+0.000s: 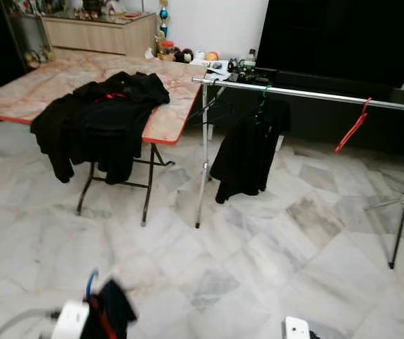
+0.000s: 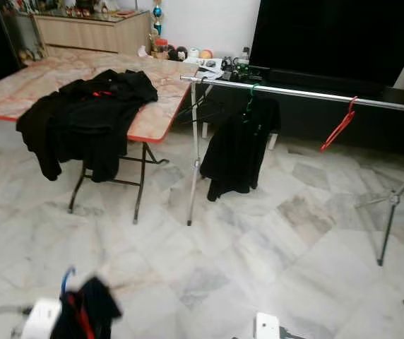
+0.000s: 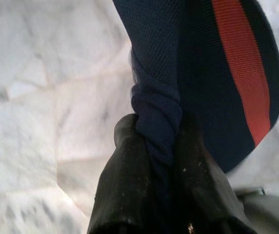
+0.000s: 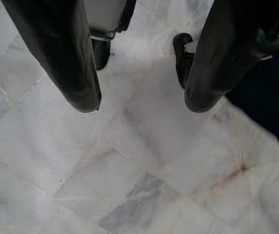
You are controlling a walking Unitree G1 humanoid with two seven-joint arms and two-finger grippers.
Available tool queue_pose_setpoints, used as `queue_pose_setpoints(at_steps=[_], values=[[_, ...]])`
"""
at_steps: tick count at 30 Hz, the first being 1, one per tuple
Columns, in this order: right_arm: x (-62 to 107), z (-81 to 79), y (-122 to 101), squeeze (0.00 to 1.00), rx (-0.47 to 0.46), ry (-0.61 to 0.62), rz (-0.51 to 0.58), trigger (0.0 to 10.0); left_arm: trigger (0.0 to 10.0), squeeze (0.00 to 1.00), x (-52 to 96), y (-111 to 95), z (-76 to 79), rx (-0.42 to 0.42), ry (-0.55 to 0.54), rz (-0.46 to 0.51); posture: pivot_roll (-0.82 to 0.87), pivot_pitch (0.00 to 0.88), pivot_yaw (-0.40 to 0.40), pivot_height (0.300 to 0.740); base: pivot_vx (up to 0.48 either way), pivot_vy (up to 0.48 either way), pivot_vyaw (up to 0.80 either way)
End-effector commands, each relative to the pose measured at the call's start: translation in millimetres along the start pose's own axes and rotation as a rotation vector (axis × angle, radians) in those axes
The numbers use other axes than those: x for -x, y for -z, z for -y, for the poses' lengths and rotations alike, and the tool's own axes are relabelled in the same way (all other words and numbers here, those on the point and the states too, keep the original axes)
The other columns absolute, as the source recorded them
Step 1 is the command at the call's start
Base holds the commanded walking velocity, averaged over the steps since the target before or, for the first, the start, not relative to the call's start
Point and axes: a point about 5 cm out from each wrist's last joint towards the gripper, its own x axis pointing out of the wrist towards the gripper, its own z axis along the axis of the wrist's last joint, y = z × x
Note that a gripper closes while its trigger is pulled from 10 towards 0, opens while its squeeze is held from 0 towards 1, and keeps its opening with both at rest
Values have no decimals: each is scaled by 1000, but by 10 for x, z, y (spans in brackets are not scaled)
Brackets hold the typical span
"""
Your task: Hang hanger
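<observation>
Left gripper (image 3: 154, 146): fingers pinched on a dark garment with a red stripe (image 3: 237, 73). In the left eye view the same bundle (image 1: 107, 314) hangs low at bottom left; a blue hanger hook sticks up out of it.

Right gripper (image 4: 139, 105): fingers spread, nothing between them, just marble floor (image 4: 129, 195) below. Idle.

Target is the rail (image 1: 315, 94) of the clothes rack, running from centre top to the right edge of frame, long axis roughly left-right with a slight downward slope toward the right. It's well ahead and up-right of the held garment. Already on it: a black garment on a green hanger (image 1: 248, 152) near the left end and an empty red hanger (image 1: 352, 127) further right. Free span lies between those two.

Worktop (image 1: 163, 123) in the upper left carries a pile of black clothes (image 1: 99, 116).

Judgement: left arm does the hang; needs a walk forward and right first, then hook crosswise over the rail.
</observation>
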Motion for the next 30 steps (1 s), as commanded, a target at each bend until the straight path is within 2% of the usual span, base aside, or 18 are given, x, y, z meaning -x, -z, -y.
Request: queue_pose_setpoints(at_steps=[1,5,11,13,15,22,25,30], values=[[6,55,-30,0,-2,19,5,10000,10000,0,23,123,90,2,23,-39,180,0,-23,740,0,0,0],[10,79,-38,0,-8,32,13,10000,10000,0,4,56,115,31,21,1,181,0,-32,740,0,0,0],[19,119,-62,0,-83,55,68,10000,10000,0,-24,-298,-2,81,18,189,180,0,-49,740,0,0,0],[21,125,-66,0,-90,56,74,10000,10000,0,-23,-339,-17,86,17,213,182,0,-51,740,0,0,0],[29,159,-91,0,-94,63,100,10000,10000,0,23,-552,-72,84,17,358,190,2,-59,740,0,0,0],[39,199,-99,0,-120,76,120,10000,10000,0,173,-673,-23,81,18,503,196,12,-58,740,0,0,0],[41,206,-94,0,-116,84,121,10000,10000,0,296,-745,78,91,37,558,201,18,-54,740,0,0,0],[39,191,-67,0,-117,94,116,10000,10000,0,362,-857,183,96,78,601,219,10,-43,740,0,0,0]])
